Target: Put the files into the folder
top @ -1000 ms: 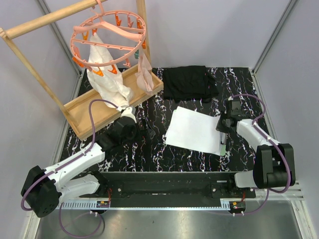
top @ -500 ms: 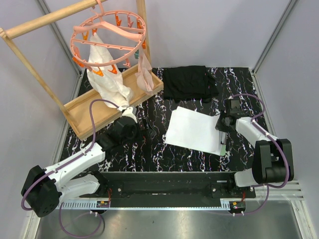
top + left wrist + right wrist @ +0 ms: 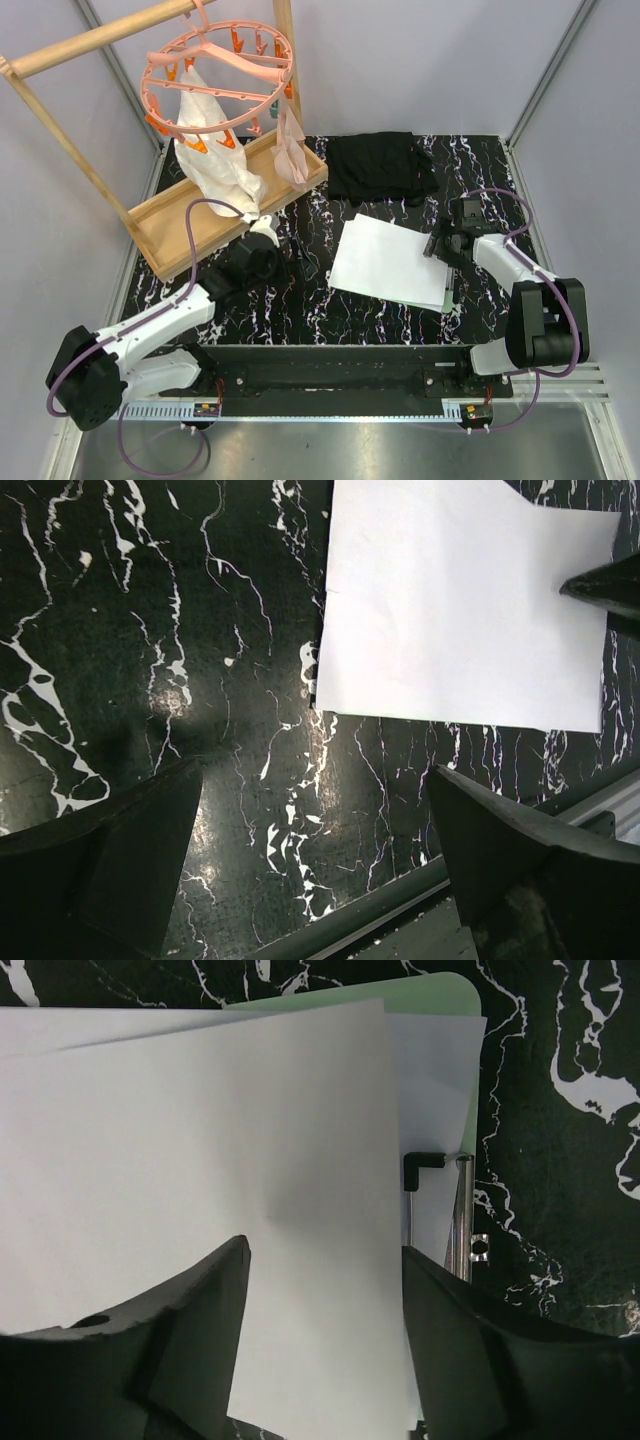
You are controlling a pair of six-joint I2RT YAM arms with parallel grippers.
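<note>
White files (image 3: pixel 385 262) lie loosely stacked on the mint-green folder (image 3: pixel 440 990), right of centre on the marble table (image 3: pixel 300 300). The right gripper (image 3: pixel 322 1255) hovers over their clip-side edge, its jaws partly apart and gripping nothing. The left gripper (image 3: pixel 315 775) gapes wide beside them. The next move likely calls for squaring the sheets under the clip (image 3: pixel 420 1165).

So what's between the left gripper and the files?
Only bare black marbled tabletop between the left gripper and the files, per the left wrist view.
</note>
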